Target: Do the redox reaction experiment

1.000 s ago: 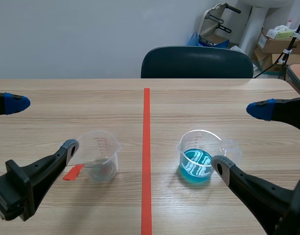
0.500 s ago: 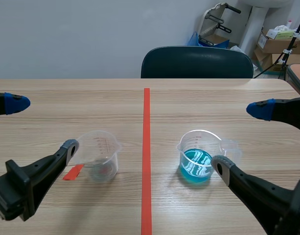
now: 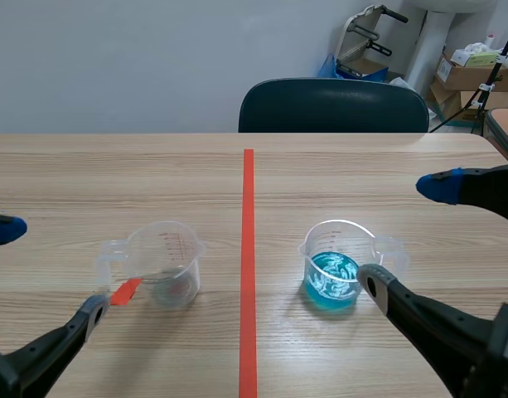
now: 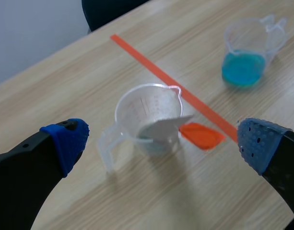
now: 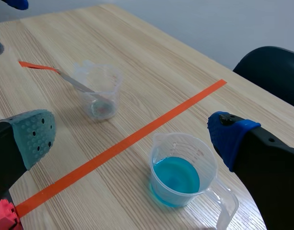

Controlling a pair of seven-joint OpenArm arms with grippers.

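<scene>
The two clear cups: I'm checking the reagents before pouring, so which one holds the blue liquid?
The cup right of the orange-red tape line; blue liquid fills its bottom. The left cup has an orange-handled scoop resting in it, no blue liquid.

Left gripper (image 3: 50,268) open at the handle of the clear beaker (image 3: 166,265)

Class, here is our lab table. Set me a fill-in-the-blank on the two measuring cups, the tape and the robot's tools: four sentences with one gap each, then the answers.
1. The measuring cup nearer the right tool holds ____ liquid.
2. The spatula leaning in the clear cup has an ____ handle.
3. The tape line runs ____ the two cups.
4. The left tool and the right tool both stand ____.
Missing words: blue; orange; between; open.
</scene>
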